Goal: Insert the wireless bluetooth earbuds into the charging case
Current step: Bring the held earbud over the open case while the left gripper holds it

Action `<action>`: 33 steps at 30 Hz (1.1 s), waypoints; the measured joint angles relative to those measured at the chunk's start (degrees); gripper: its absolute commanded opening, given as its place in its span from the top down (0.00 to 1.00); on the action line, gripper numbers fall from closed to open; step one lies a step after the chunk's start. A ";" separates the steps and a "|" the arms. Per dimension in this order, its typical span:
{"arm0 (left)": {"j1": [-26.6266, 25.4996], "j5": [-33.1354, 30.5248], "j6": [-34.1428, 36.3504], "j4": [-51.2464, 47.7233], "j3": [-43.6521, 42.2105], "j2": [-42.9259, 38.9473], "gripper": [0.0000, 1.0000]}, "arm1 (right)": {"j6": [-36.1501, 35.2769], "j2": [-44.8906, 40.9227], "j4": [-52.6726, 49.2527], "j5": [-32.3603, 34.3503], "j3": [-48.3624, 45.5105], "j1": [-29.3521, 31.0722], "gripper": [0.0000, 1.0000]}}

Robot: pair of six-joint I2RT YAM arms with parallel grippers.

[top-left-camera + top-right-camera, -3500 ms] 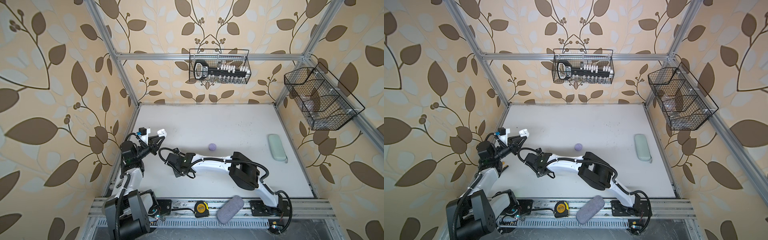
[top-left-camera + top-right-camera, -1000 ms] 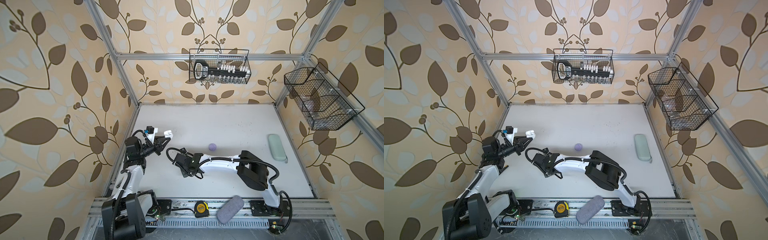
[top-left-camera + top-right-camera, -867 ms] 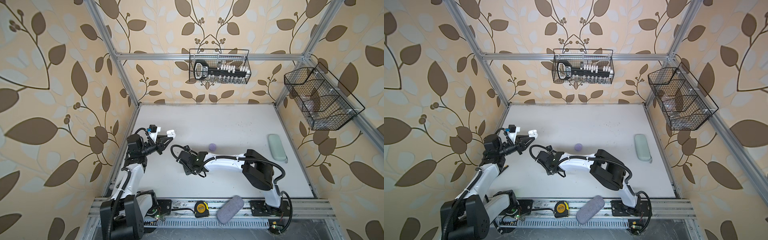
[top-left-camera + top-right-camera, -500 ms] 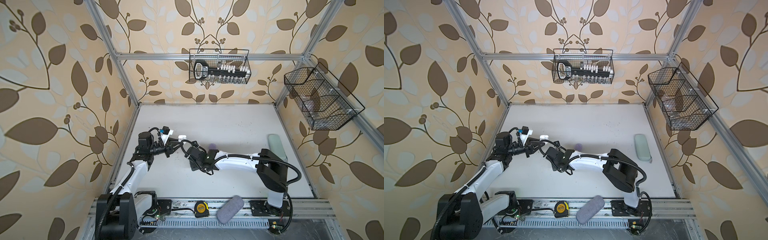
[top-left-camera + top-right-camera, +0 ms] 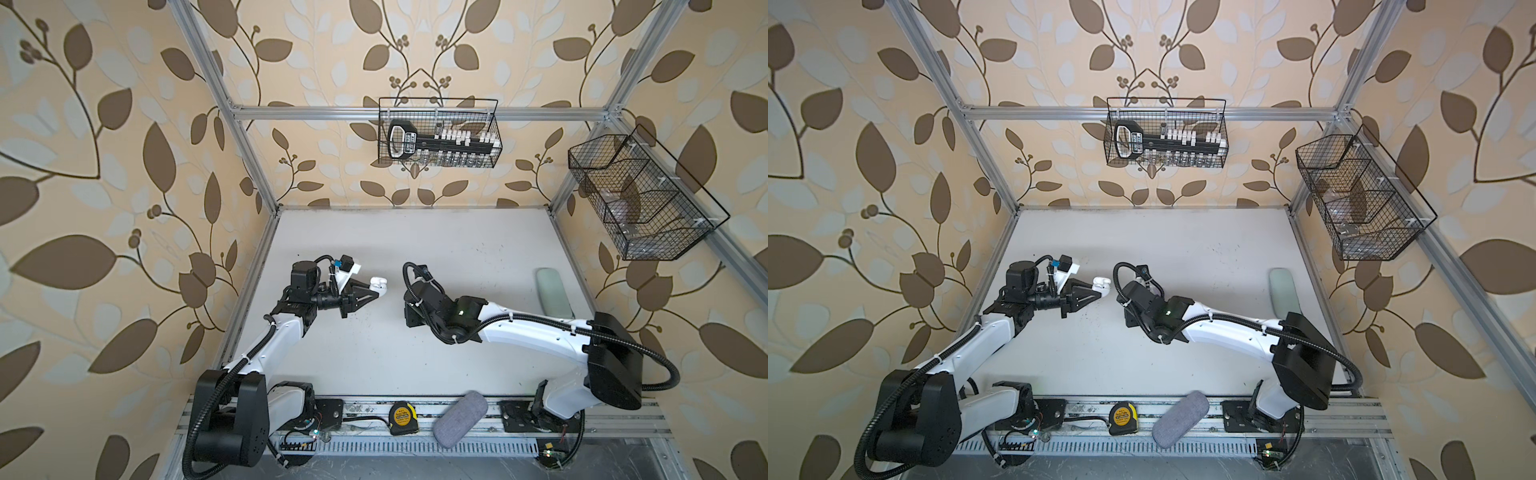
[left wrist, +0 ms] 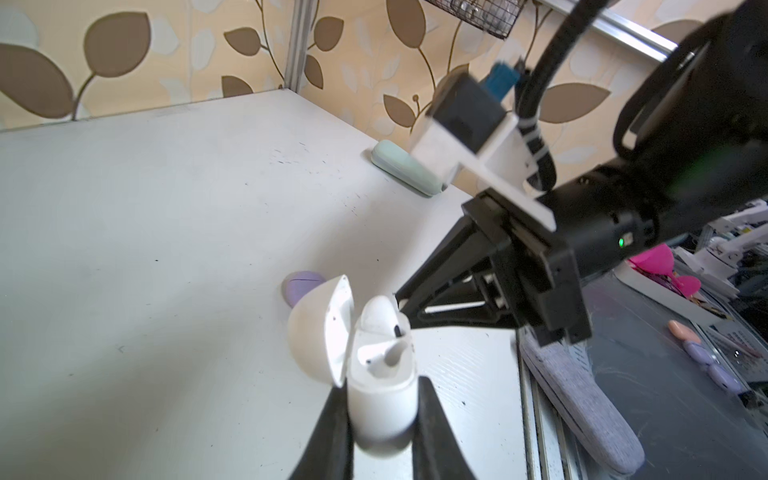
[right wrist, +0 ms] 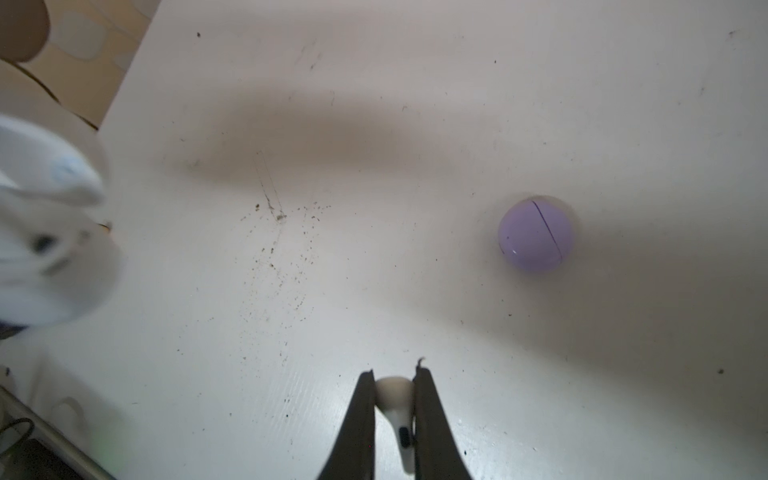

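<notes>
My left gripper (image 6: 382,384) is shut on a white charging case (image 6: 380,399) held above the table, its lid (image 6: 320,328) swung open. One white earbud (image 6: 376,316) stands in the case next to an empty socket. The case also shows in both top views (image 5: 377,283) (image 5: 1101,283). My right gripper (image 7: 394,374) is shut on a second white earbud (image 7: 395,401), stem toward the wrist. In the left wrist view its fingertips (image 6: 405,301) hover just beside the open case. A closed lavender case (image 7: 536,235) (image 6: 301,284) lies on the table, hidden under my right arm in both top views.
A mint-green oblong case (image 5: 550,291) lies near the table's right edge. A grey pouch (image 5: 459,417) and a yellow tape measure (image 5: 400,417) sit on the front rail. Wire baskets hang on the back wall (image 5: 438,133) and the right wall (image 5: 640,195).
Both arms have moved right, toward the table's middle. The left gripper carried the open white case along, and the right gripper kept its earbud and now covers the lavender case from above.
</notes>
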 measured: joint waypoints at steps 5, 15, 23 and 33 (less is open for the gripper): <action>-1.60 -0.26 2.16 0.79 -0.17 2.45 0.94 | -0.07 -3.41 1.38 0.31 -1.11 -0.79 0.95; -6.16 -5.03 5.27 1.20 -1.62 1.77 0.94 | 0.35 -7.87 4.83 0.68 -4.50 -1.11 0.95; -7.58 -7.89 7.06 0.33 -1.97 0.35 0.94 | 0.96 -8.00 9.57 0.68 -4.74 -1.09 0.95; -7.58 -9.42 7.10 0.13 -1.97 0.35 0.95 | 0.98 -9.20 19.30 1.14 -5.90 1.38 0.94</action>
